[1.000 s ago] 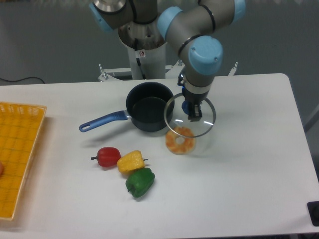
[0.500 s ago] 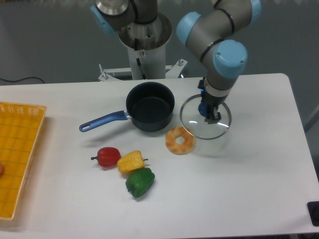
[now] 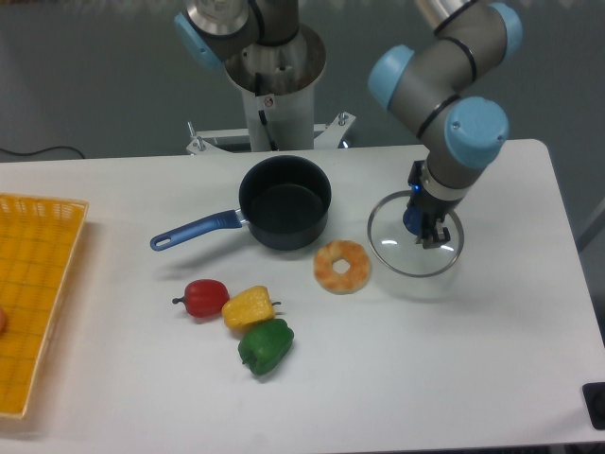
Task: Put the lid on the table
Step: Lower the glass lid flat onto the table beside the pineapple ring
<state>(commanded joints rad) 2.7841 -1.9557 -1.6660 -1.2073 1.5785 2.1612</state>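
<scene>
Already the lid (image 3: 416, 235) is off the saucepan (image 3: 284, 202) and hangs from the gripper (image 3: 427, 227), whose fingers pinch the small dark knob at its centre — the glass disc spreads out all around the tool. Directly below it lies bare table (image 3: 492, 322); the bagel sits just beside the disc's rim, toward the pot. What remains, by my reading — lowering the lid onto the tabletop and letting go.

One fixed camera, high and in front.
It looks down across the desk (image 3: 473, 378) toward the arm's base (image 3: 277, 95) at 12 o'clock, from middling range, taking in nearly the whole top.
</scene>
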